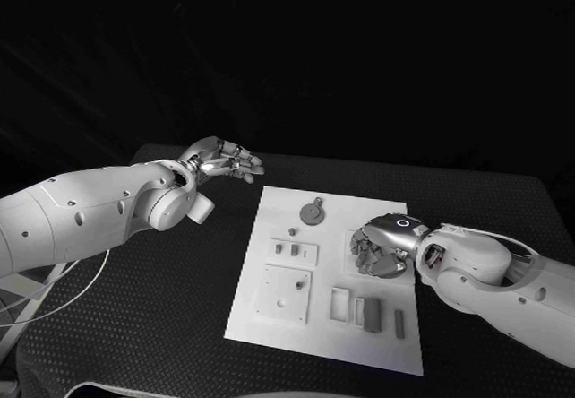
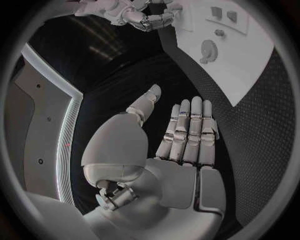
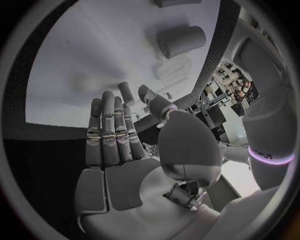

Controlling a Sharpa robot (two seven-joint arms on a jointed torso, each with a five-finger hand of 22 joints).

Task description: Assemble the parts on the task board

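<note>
Black table (image 1: 126, 325) — textured top — with white cables (image 1: 50, 296) at its edge.

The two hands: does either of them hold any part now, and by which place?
The right hand holds a small grey cylinder at its fingertips. The left hand has straight, empty fingers.

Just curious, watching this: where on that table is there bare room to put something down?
Bare black table lies left of the white plate, and along the far edge behind it. The plate's near strip is bare too. It is crowded mid-plate, where small parts sit beside the right hand. The left hand hovers far-left.
</note>
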